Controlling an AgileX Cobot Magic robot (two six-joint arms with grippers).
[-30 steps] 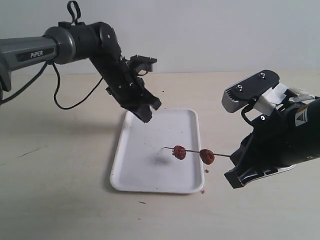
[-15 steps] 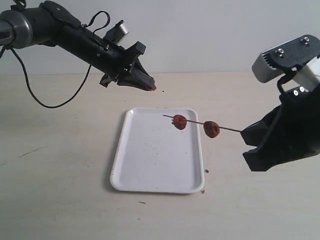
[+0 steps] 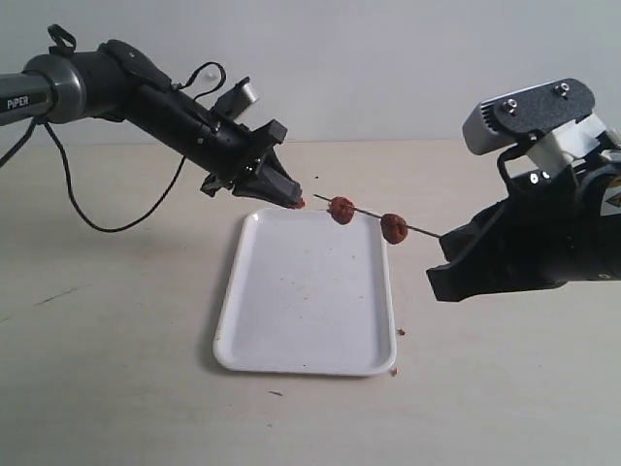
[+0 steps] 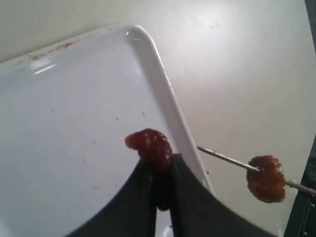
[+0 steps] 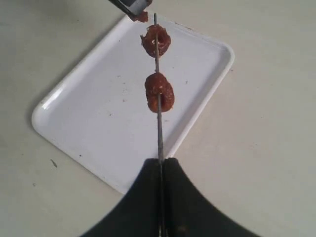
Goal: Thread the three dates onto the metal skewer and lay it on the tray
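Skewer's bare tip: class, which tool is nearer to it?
Left. The left tool, pinching a date, sits just beside the tip; the right tool grips the skewer at its opposite end.

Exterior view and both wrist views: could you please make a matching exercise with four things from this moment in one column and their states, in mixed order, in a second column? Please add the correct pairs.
Things
1. metal skewer
2. third date
3. tray
4. two other dates

States
A. rests flat on the table
B. pinched at the tips of the left gripper
C. clamped at one end in the right gripper
D. threaded on the rod, in the air

Right pairs: 1-C, 2-B, 3-A, 4-D
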